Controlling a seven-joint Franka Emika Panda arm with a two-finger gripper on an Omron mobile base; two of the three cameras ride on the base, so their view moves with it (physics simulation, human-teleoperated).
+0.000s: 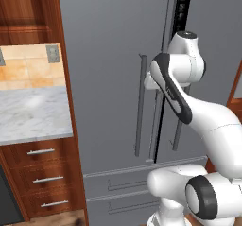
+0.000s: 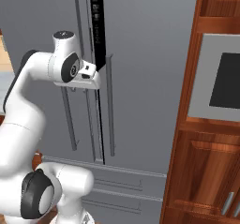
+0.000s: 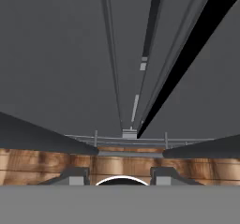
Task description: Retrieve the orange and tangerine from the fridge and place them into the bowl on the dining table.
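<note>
— Where is the fridge (image 1: 108, 55) relative to the hand?

— Right in front of it. The gripper (image 3: 119, 174) sits up against the grey doors near the middle seam and looks down along them. In the right base view the fridge (image 2: 150, 54) rises past the top edge, so its upper part is cut off.

— Any writing or brand on it?

— Nothing I can read. A dark gap (image 2: 97, 26) runs between the two doors, just beside the hand. Small pale marks sit on its edge, too small to make out. What lies behind the gap is black.

— And the grip?

— The two fingertips (image 3: 75, 175) stand apart at the bottom of the hand view. Whether they pinch one of the long bar handles (image 1: 140, 102) I cannot tell. In both base views the arm's own wrist covers the fingers.

— Below the hand?

— The fridge's bottom drawers (image 1: 123, 185), then a strip of wooden floor (image 3: 117, 164).

— To the sides?

— Well off to the hand's left there is a marble counter (image 1: 33, 111) over wooden drawers (image 1: 45, 178), with a wall outlet (image 1: 53, 54) on the tiles above. To its right a grey wall oven (image 2: 220, 78) is set in wood cabinets (image 2: 201, 171), cut off by the picture's edge.
</note>
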